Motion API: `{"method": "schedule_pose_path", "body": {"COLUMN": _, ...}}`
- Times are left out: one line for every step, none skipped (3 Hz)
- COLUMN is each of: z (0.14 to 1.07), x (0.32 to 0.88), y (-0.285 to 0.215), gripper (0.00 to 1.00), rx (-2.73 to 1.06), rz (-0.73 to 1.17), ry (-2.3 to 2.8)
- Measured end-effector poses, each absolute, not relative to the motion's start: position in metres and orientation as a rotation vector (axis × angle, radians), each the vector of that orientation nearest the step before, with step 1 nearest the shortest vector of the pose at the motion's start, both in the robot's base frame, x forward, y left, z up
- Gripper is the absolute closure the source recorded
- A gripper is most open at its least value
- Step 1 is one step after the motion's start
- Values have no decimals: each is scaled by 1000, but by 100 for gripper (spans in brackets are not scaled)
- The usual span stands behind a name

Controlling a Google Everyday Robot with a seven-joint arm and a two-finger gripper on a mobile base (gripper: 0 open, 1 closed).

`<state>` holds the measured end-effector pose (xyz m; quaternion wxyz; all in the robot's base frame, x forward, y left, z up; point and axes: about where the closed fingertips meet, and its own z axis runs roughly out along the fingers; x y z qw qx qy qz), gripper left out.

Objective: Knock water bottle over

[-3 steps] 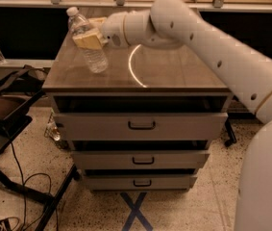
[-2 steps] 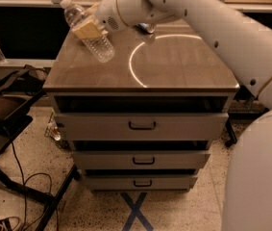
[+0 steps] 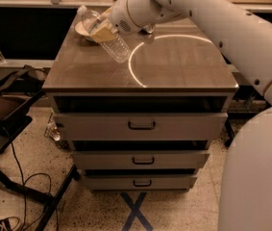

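At the cabinet top's (image 3: 183,66) ten o'clock we see the water bottle (image 3: 117,50) leaning, cap toward ten o'clock, with the gripper (image 3: 103,32) closed on it, holding it.

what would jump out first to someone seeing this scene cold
The big white arm reaches in from the right, its gripper at the water bottle on the back left of the cabinet top. The bottle is tilted steeply, with its cap toward the back left. Next comes the bright ring of light reflected on the top, then the blue tape X on the floor in front of the drawers.
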<state>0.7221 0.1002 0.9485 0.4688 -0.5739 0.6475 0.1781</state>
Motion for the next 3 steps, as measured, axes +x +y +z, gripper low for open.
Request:
{"method": "schedule_pose_path", "body": {"z": 947, "x": 723, "y": 99, "gripper": 100, "rx": -1456, "rz": 377, "ry": 1620}}
{"method": "schedule_pose_path", "body": {"z": 947, "x": 722, "y": 100, "gripper": 100, "rx": -1574, "rz": 290, "ry": 1633}}
{"method": "schedule_pose_path", "body": {"z": 932, "x": 711, "y": 104, "gripper": 100, "rx": -1742, "rz": 238, "ry": 1645}}
